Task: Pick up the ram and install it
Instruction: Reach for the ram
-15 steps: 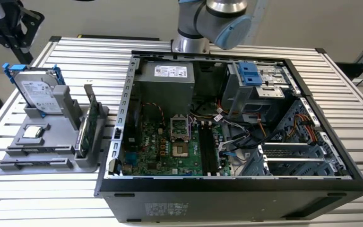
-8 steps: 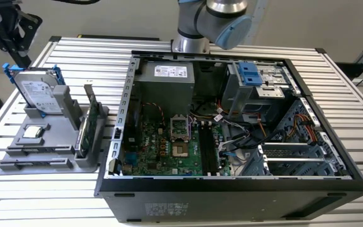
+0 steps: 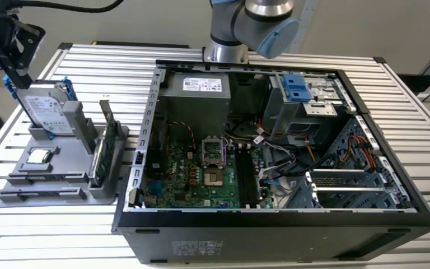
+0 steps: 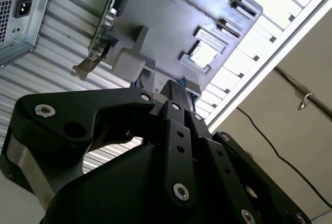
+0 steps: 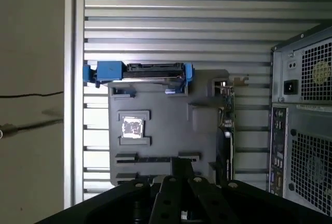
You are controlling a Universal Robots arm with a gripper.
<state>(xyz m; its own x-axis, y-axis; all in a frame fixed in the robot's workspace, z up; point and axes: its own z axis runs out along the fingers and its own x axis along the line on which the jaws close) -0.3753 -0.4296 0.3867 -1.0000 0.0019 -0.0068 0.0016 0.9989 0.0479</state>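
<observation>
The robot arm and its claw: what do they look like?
The arm is a silver-grey metal tube with rounded joints, one capped in light blue. The gripper is matt black: chunky angular links pinned with small silver screws, on a silver-grey collar. In the exterior view a black cable loops towards it.

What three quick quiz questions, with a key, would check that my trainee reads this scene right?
1. True or false: the gripper hangs inside the open computer case.
2. Which part on the gray holder tray is the gripper nearest to? A: the hard drive with blue rails; B: the green circuit card; C: the square processor chip.
3. Fill in: the holder tray lies to the exterior view's ____ of the case.
Key: 1 false; 2 A; 3 left.
</observation>
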